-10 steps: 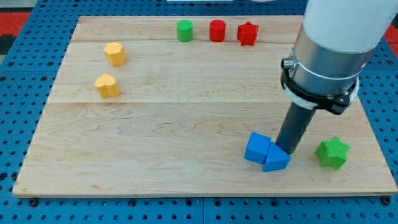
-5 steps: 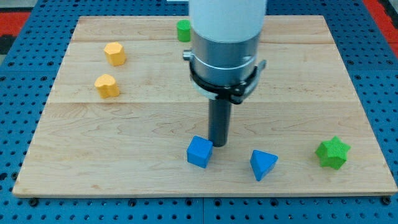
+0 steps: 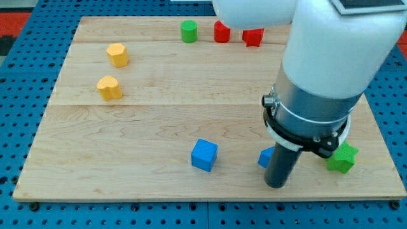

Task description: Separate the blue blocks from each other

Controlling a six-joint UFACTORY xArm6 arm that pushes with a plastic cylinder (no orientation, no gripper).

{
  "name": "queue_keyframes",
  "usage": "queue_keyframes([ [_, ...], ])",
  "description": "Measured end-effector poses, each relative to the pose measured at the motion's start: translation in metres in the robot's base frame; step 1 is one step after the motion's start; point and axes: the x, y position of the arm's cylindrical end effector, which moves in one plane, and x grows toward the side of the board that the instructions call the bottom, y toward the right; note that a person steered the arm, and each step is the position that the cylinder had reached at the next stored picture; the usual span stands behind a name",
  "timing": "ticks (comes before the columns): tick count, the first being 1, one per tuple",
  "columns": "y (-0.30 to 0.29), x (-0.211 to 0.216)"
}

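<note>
Here the wooden desk (image 3: 159, 108) lies on a blue board with holes (image 3: 19, 95). My tip (image 3: 275, 184) has no hand to open or close. It touches down in front of the blue triangle (image 3: 265, 156), partly hiding it. The blue cube (image 3: 204, 155) sits well apart, to the view's left. A green star (image 3: 343, 158) peeks out behind the arm.

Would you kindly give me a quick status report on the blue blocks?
My tip down beside the blue triangular block, mostly hidden behind the rod. Blue cube apart on the view's left. Green star block close by on the right.
</note>
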Motion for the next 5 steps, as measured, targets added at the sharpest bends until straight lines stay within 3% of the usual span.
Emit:
queue_keyframes([
  [5, -0.022, -0.017],
])
